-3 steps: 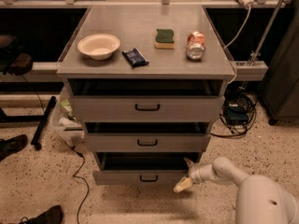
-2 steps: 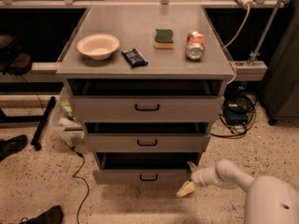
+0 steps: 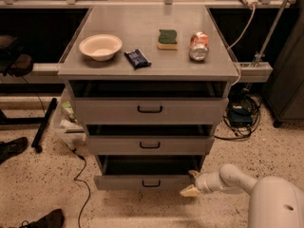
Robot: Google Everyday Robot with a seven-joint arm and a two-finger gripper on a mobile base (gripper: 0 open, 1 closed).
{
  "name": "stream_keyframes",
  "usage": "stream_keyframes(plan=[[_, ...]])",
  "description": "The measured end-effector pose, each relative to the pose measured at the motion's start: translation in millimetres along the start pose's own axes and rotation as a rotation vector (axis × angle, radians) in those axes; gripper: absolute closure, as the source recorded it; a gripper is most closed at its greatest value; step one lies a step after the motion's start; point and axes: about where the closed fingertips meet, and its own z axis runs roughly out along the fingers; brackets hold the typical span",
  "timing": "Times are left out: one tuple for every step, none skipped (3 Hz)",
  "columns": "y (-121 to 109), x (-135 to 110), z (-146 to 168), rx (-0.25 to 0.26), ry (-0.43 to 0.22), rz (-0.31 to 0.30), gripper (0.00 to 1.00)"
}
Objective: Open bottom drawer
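The bottom drawer point(image 3: 123, 182) is the lowest and narrowest grey front of the cabinet, with a small black U-shaped handle point(image 3: 151, 183). It stands a little way out, with a dark gap above its front. My gripper point(image 3: 190, 183) is at the drawer's right front corner, low above the floor and right of the handle. Its cream fingertips point(image 3: 188, 191) are spread apart, one above and one below, and they hold nothing. The white arm point(image 3: 232, 177) reaches in from the lower right.
The middle drawer point(image 3: 149, 145) and top drawer point(image 3: 149, 109) also stand slightly out. On the cabinet top point(image 3: 142, 23) are a bowl point(image 3: 100, 46), a dark packet point(image 3: 137, 58), a sponge point(image 3: 167, 38) and a can point(image 3: 199, 45). Cables point(image 3: 242, 113) lie right, and a bag point(image 3: 69, 125) and a cord lie left.
My gripper has dropped slightly and shifted a little right beside the bottom drawer's right corner. The bottom drawer has come out slightly further.
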Motion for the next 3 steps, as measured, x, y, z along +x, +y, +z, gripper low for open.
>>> stream_keyframes(plan=[[-0.3,-3.5,-6.2,0.000,0.000,0.000,0.66],[-3.4,-1.8,-11.9,0.000,0.001,0.000,0.89],[4.2,6.8,-15.5,-0.001,0.036,0.002,1.00]])
